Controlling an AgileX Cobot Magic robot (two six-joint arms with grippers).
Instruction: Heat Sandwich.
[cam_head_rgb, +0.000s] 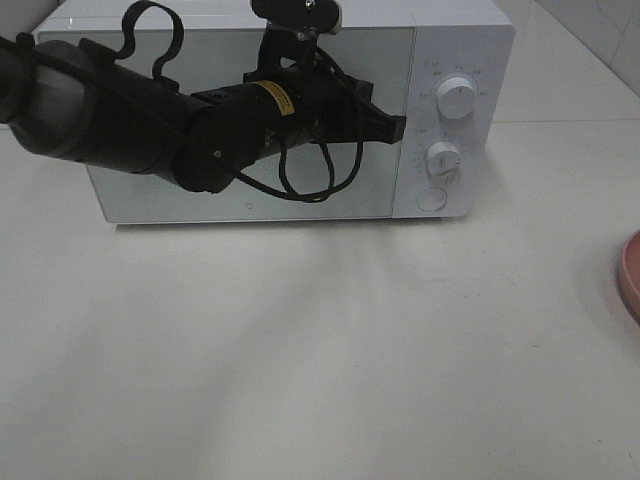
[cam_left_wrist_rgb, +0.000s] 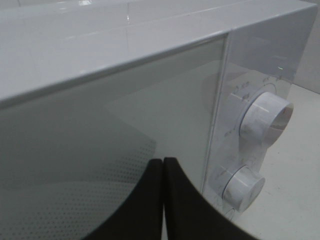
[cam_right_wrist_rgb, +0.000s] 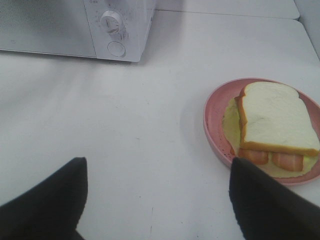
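The sandwich (cam_right_wrist_rgb: 277, 117), white bread over orange slices and a pale filling, lies on a round pink plate (cam_right_wrist_rgb: 214, 125) in the right wrist view. My right gripper (cam_right_wrist_rgb: 156, 165) is open and hovers over bare table short of the plate, holding nothing. The white microwave (cam_head_rgb: 455, 40) stands at the back with its door closed. My left gripper (cam_head_rgb: 398, 127) is shut and empty, its tip against the right edge of the glass door (cam_head_rgb: 240, 200), beside the control panel. In the left wrist view the closed fingertips (cam_left_wrist_rgb: 155, 172) sit against the door, close to the two knobs.
The microwave panel carries an upper knob (cam_head_rgb: 458, 98), a lower knob (cam_head_rgb: 443, 157) and a round button (cam_head_rgb: 431, 198). Only the plate's rim (cam_head_rgb: 630, 275) shows at the right edge of the overhead view. A white tabletop (cam_head_rgb: 300, 350) spreads in front of the microwave.
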